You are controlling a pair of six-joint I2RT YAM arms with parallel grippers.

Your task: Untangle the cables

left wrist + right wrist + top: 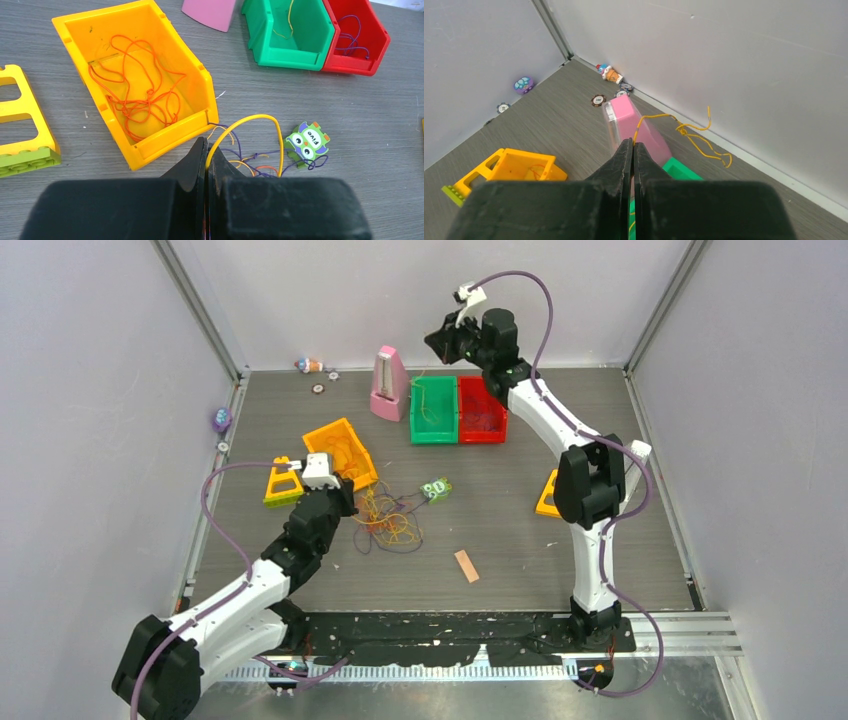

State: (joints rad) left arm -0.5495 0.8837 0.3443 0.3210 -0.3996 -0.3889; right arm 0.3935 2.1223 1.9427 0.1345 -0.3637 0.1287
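Far left there's a yellow block (44,137), then the orange bin (170,134) with an orange cable (127,107) already lying loose inside it. Right at that bin's near corner the left arm (265,575) has its jaws pinched fully shut on a yellow cable (250,117). The cable comes out between the tips, arches up and over to the right, and drops back down beside the little green owl (308,142). The rest of the tangle (388,525) sits on the desk (560,560) just to the right of the left jaws, well below them, spread roughly left to right toward the owl, so I'd say pulling away from the owl is what frees that strand. The left arm is the near one by far. The right arm (545,410) is way off at the back, raised over the green bin (295,57) and red bin (350,65). Its jaws are closed tight too, on a second yellow strand (681,129) that hangs in the air with a small knot in it. Only the overhead view shows the whole pile. The left wrist view catches just its edge, but it does show yellow in the green bin and purple in the red one. The dangling knot only reads clearly from the right wrist.
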